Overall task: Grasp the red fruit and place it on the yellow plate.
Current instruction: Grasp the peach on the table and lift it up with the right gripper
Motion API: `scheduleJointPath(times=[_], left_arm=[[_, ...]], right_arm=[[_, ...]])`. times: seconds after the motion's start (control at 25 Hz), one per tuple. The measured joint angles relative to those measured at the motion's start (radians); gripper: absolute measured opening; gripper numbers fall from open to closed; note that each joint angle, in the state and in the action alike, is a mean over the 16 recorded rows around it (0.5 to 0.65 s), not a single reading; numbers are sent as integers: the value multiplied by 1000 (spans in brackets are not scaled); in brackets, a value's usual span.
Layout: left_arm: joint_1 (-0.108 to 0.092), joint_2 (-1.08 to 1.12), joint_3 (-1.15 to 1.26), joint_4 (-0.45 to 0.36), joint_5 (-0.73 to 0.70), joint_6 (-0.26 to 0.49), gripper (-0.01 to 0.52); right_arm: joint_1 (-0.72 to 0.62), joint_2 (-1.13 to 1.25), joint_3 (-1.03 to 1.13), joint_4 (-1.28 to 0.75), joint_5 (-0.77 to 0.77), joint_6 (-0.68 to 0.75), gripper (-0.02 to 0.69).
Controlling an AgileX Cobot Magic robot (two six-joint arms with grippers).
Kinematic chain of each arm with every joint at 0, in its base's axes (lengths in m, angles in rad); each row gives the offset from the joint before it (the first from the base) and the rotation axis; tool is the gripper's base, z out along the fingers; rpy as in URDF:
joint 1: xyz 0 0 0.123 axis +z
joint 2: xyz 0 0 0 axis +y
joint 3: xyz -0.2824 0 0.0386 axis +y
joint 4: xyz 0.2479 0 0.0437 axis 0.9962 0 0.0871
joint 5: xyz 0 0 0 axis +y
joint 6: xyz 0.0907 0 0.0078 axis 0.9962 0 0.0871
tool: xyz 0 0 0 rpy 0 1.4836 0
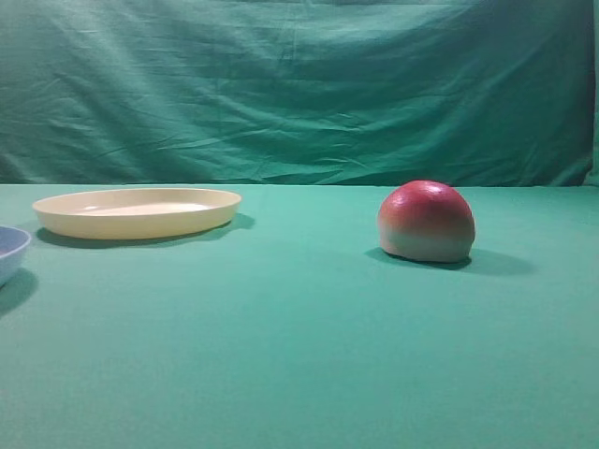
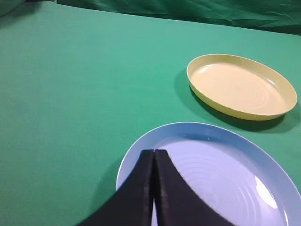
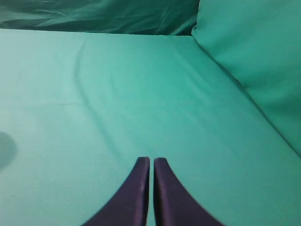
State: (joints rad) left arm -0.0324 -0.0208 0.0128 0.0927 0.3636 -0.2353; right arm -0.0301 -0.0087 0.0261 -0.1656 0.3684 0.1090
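The red fruit (image 1: 427,221), dome-shaped with a pale base, rests on the green cloth at the right of the exterior high view. The yellow plate (image 1: 138,212) lies empty at the left; in the left wrist view the yellow plate (image 2: 241,86) sits beyond the blue dish. My left gripper (image 2: 154,151) is shut, empty, hovering over the blue dish. My right gripper (image 3: 151,160) is shut with nothing in it, over bare cloth; the fruit does not show in its view. Neither gripper shows in the exterior high view.
A light blue dish (image 2: 263,155) lies near the left arm, and its rim (image 1: 11,245) peeks in at the left edge of the exterior high view. A green cloth backdrop (image 1: 299,84) hangs behind the table, with a fold of it (image 3: 254,61) at the right.
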Motion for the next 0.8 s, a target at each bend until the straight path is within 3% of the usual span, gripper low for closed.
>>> scheduleJointPath(times=[0.8], left_arm=[[0, 0, 0, 0, 0, 0, 0]], right_arm=[[0, 0, 0, -7, -2, 0, 0]])
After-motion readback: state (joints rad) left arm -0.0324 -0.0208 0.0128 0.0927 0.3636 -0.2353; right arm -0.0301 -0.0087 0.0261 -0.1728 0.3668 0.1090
